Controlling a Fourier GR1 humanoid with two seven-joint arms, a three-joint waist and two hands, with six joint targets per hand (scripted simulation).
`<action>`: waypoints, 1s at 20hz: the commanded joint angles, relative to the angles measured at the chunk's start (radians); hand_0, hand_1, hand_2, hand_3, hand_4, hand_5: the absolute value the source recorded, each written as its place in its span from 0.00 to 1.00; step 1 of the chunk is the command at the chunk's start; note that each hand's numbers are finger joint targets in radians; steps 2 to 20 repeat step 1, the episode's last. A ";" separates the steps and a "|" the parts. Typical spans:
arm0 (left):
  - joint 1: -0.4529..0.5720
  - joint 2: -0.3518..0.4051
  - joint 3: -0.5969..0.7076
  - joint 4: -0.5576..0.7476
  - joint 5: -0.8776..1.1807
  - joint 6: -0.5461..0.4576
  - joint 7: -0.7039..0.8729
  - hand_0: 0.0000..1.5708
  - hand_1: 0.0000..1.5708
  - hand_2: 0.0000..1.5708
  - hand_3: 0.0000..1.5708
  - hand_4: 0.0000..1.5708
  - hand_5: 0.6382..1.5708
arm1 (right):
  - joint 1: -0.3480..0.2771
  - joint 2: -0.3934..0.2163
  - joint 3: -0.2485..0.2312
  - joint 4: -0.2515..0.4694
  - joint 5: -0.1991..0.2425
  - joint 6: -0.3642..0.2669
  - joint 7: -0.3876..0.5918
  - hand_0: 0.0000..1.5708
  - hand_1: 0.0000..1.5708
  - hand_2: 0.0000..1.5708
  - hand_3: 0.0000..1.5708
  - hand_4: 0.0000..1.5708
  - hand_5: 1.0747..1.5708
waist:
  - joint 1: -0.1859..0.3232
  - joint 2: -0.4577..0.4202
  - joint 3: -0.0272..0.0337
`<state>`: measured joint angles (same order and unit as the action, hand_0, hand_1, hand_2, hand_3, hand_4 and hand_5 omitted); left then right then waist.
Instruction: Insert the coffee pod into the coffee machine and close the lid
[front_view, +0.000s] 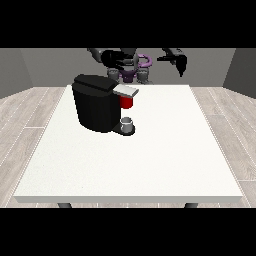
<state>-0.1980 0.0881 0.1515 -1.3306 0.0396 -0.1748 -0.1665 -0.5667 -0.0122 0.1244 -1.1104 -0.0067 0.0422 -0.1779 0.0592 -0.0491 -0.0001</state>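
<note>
You have a large white square bench with the black, boxy coffee machine standing on its far half, toward the view's left but well in from that side edge. A grey lid flap juts from the machine's top toward the view's right, with a red thing at the machine just beneath it. Below that, on the machine's dark base plate, sits a small grey cylinder; you cannot tell from here whether it is the coffee pod. The hand at the view's left hangs above the bench's far edge, just behind the machine's top; how its fingers lie cannot be made out. The hand at the view's right is raised beyond the far edge, well apart from the machine, fingers hanging down and relaxed, holding nothing. The whole near half of the bench and its right side lie open to you.
</note>
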 joint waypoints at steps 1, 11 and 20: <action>0.033 0.037 0.059 0.050 0.029 -0.002 0.004 0.00 0.00 0.00 0.00 0.12 1.00 | 0.190 0.012 0.085 -0.083 -0.087 -0.022 -0.009 0.00 0.00 0.00 0.00 0.10 1.00 | -0.077 -0.078 0.0001; 0.033 0.037 0.059 0.050 0.029 -0.002 0.004 0.00 0.00 0.00 0.00 0.12 1.00 | 0.190 0.012 0.085 -0.083 -0.087 -0.022 -0.009 0.00 0.00 0.00 0.00 0.10 1.00 | -0.077 -0.078 0.0001; 0.033 0.037 0.059 0.050 0.029 -0.002 0.004 0.00 0.00 0.00 0.00 0.12 1.00 | 0.190 0.012 0.085 -0.083 -0.087 -0.022 -0.009 0.00 0.00 0.00 0.00 0.10 1.00 | -0.077 -0.078 0.0001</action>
